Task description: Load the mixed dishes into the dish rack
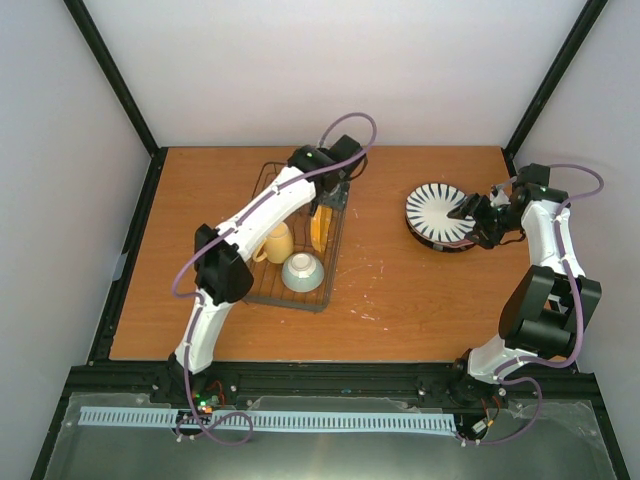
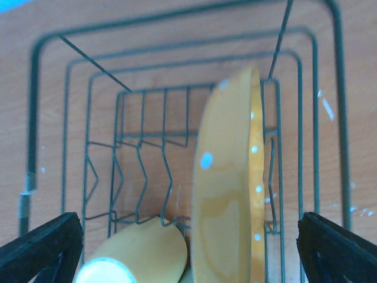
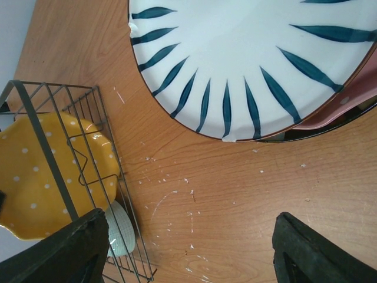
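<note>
On table (image 1: pixel 400 290), orange plate (image 2: pixel 227 194) stands edgewise along dish rack (image 2: pixel 32 118); left gripper (image 2: pixel 188 247), right gripper (image 3: pixel 191 247) spread.

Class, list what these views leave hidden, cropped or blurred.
Top view: the black-and-white striped plate mostly hides the plates beneath it.
Left wrist view: the yellow ceramic mug is blurred, cut by the bottom edge.
Right wrist view: only a sliver of the pale mint-green bowl shows through the dark wire dish rack.
</note>
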